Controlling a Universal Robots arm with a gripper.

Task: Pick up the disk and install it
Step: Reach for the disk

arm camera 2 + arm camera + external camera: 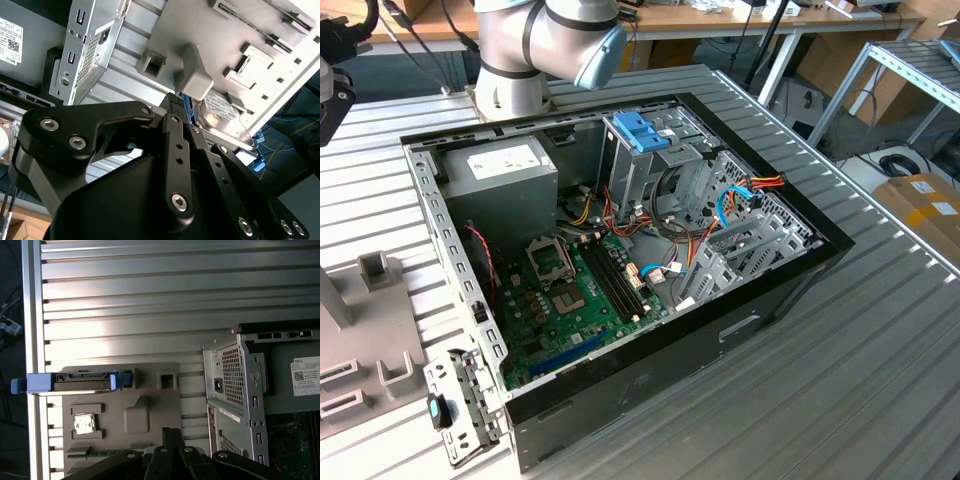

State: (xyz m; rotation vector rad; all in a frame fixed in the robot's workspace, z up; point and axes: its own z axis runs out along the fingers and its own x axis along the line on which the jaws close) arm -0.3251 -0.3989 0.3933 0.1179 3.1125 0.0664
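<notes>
The disk [82,382] stands on edge in a slot of a grey fixture plate [150,407], with blue carrier rails around its dark body. In the second wrist view its labelled metal face [220,112] shows just past the fingertips. My gripper [168,432] is shut with nothing between the black fingers [176,150]. It hovers over the plate, a short way from the disk and not touching it.
The open computer case [790,290] lies on the ribbed metal table [880,380]. Inside it are a drive cage with a blue latch [642,130], a grey power supply [505,170] and the motherboard [570,300]. The fixture plate [370,330] sits at the exterior view's left.
</notes>
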